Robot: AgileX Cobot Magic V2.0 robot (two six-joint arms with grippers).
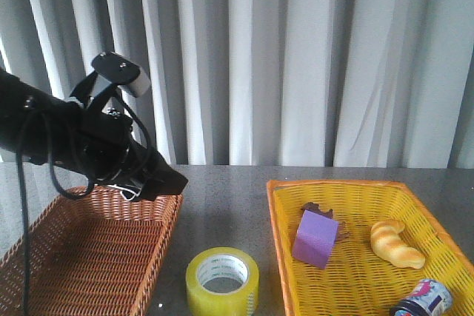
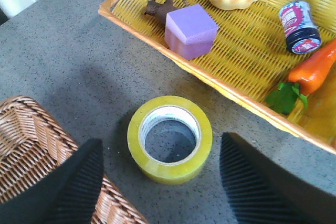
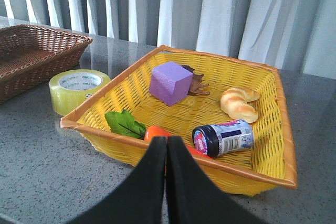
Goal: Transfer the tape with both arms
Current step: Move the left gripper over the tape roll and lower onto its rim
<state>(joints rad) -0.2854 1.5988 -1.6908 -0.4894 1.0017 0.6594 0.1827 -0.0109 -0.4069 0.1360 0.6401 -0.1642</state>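
Note:
The yellow tape roll lies flat on the grey table between the two baskets, its white core up. It also shows in the left wrist view and the right wrist view. My left gripper is open and empty above the table, with the roll lying just past the gap between its fingers. In the front view the left gripper hangs over the brown basket's right rim. My right gripper is shut and empty, near the yellow basket's front rim. The right arm is not in the front view.
A brown wicker basket stands at the left. A yellow basket at the right holds a purple foam block, a croissant, a jar, a carrot and a brown object. Curtains hang behind.

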